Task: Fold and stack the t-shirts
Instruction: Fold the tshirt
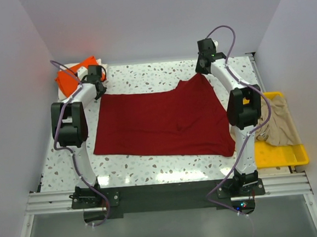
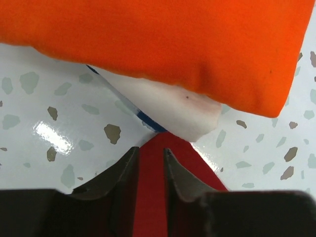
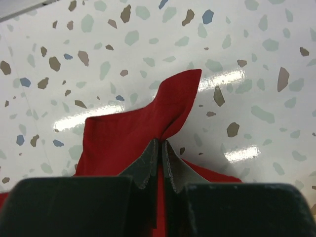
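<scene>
dark red t-shirt (image 1: 164, 121) spread out, beige t-shirt (image 1: 278, 121) in yellow tray (image 1: 279, 155)

We look down and fwd from the top cam, high behind both arm bases, whole table (image 1: 144, 75) in frame. L wrist cam sits v. close over the left gripper (image 2: 150, 150), facing the orange shirt (image 2: 163, 44). R wrist cam sits equally close over the right gripper (image 3: 160, 142). All 3 views share the dark red shirt (image 1: 159, 121).
</scene>
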Motion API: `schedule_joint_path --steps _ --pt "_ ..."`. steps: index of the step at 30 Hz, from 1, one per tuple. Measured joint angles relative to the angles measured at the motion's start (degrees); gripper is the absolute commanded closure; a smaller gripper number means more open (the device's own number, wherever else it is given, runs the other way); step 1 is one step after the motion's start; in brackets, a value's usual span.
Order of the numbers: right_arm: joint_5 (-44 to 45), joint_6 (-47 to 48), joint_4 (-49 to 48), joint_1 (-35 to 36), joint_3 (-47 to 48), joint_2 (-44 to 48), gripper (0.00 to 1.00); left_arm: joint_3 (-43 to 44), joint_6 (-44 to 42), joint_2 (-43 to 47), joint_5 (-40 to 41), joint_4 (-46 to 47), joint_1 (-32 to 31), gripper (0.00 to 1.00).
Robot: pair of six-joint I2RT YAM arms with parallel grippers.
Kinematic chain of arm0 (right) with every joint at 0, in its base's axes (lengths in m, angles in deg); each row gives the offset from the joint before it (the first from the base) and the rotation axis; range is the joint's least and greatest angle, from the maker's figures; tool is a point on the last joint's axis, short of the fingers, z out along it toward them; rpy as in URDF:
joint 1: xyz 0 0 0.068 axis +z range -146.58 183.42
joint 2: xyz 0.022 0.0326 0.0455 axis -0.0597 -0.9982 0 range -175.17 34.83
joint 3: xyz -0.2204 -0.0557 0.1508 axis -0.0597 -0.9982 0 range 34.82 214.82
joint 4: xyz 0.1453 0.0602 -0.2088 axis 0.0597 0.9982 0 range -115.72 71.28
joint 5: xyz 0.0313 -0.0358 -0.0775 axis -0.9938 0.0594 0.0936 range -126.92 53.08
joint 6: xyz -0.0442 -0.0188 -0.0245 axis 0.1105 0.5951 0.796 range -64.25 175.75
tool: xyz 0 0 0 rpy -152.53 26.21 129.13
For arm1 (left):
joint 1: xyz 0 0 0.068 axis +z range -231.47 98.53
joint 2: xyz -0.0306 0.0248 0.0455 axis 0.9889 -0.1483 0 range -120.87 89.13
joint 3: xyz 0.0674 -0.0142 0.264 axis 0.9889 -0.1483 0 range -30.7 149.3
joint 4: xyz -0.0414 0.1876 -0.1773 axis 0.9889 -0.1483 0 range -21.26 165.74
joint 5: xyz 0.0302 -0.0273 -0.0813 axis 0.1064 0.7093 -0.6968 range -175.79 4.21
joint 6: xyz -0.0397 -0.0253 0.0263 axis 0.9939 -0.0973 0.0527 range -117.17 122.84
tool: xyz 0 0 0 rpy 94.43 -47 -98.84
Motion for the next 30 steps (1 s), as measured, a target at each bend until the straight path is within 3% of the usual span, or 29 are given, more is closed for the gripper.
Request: schedule_joint_path --steps 5,13,23,30 --pt "-1.36 0.02 -0.48 -0.11 -3.06 0.0 0.98 1.6 0.66 -1.79 0.2 -0.31 -0.04 0.6" --pt "-2.82 -0.02 -2.03 -0.15 -3.52 0.0 0.98 2.05 0.83 -3.54 -0.96 0.79 -0.9 0.6" --pt "-3.58 -0.07 -3.39 -0.37 -5.6 -0.02 0.98 11.23 2.01 -10.23 0.98 -2.12 -2.56 0.64" --pt "-4.42 -0.11 -3.96 -0.87 -5.86 -0.04 0.98 12.28 3.26 -11.69 2.89 -5.09 -2.78 0.64"
